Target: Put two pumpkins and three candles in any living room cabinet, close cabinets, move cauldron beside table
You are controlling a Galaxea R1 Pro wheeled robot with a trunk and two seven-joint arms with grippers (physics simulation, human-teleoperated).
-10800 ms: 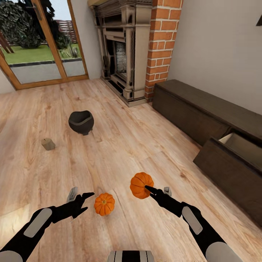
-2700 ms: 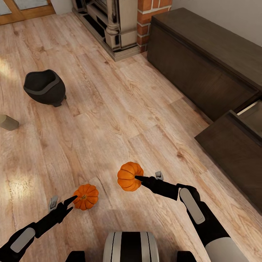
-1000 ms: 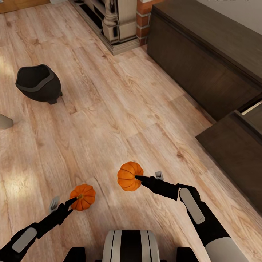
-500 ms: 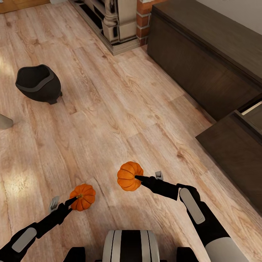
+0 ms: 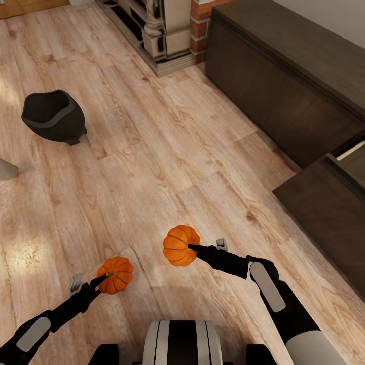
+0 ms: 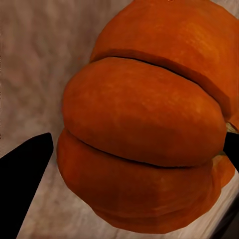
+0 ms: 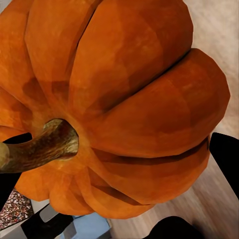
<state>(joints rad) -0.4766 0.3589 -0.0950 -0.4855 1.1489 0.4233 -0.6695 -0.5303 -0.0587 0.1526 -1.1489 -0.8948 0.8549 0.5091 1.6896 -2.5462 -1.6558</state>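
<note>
Two ribbed orange pumpkins, one at each of my grippers, over pale plank floor.

My right gripper (image 5: 195,249) grips the raised glossy pumpkin (image 5: 181,245); my left gripper (image 5: 91,284) straddles the floor pumpkin (image 5: 116,274), grip uncertain. Matte-black round cauldron (image 5: 52,116) sits well apart; dark-brown wood cabinet (image 5: 284,76) has its near drawer (image 5: 329,213) pulled out, with open floor between.

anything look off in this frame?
The cabinet's near drawer stands pulled out. The cauldron sits on the bare floor, its rim tilted. Each gripper has a pumpkin between its fingers.
</note>
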